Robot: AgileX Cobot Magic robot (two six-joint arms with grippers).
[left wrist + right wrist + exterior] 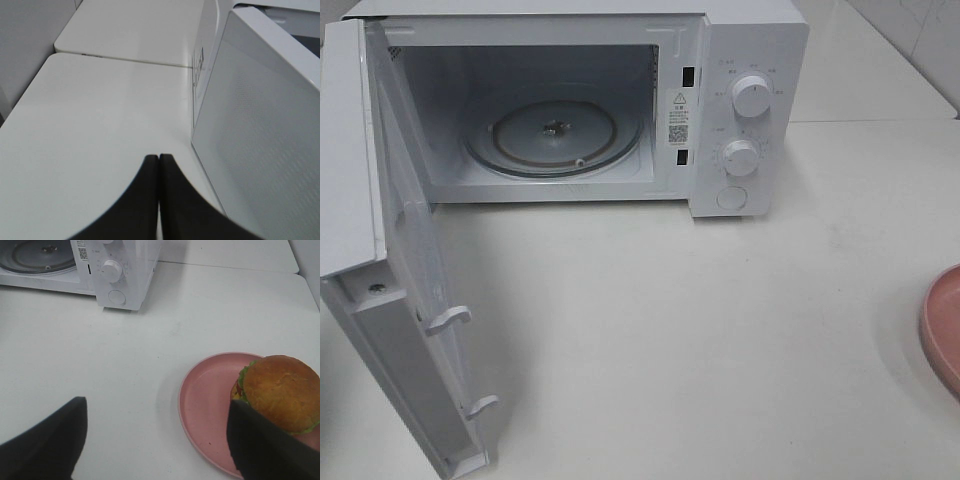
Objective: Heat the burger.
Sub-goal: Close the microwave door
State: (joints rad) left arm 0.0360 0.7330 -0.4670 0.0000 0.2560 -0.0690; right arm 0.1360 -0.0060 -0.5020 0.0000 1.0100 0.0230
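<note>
- Exterior high view: a white boxy microwave oven (740,60) stands at the back of the pale white desk (700,330), its hinged white door (410,290) swung fully out toward the front on the left side.
- Inside the open cavity lies a round clear glass turntable (555,135), with nothing on it.
- Two round white dials (751,97) sit one above the other on the control panel at the right, with a round white button (731,198) below them.
- At the right edge of that view only a sliver of the round pink plate (945,330) shows; neither arm appears there.
- Right wrist view: the burger (280,392), glossy golden-brown bun with green lettuce at its rim, rests on the pink plate toward its far side, well apart from the microwave.
- The right claw (157,440) is spread wide and holds nothing; one dark finger lies across the plate's near rim, just in front of the burger.
- Left wrist view: the left claw (159,159) is pressed shut on nothing, fingertips touching, above bare desk just beside the outer face of the open door.
</note>
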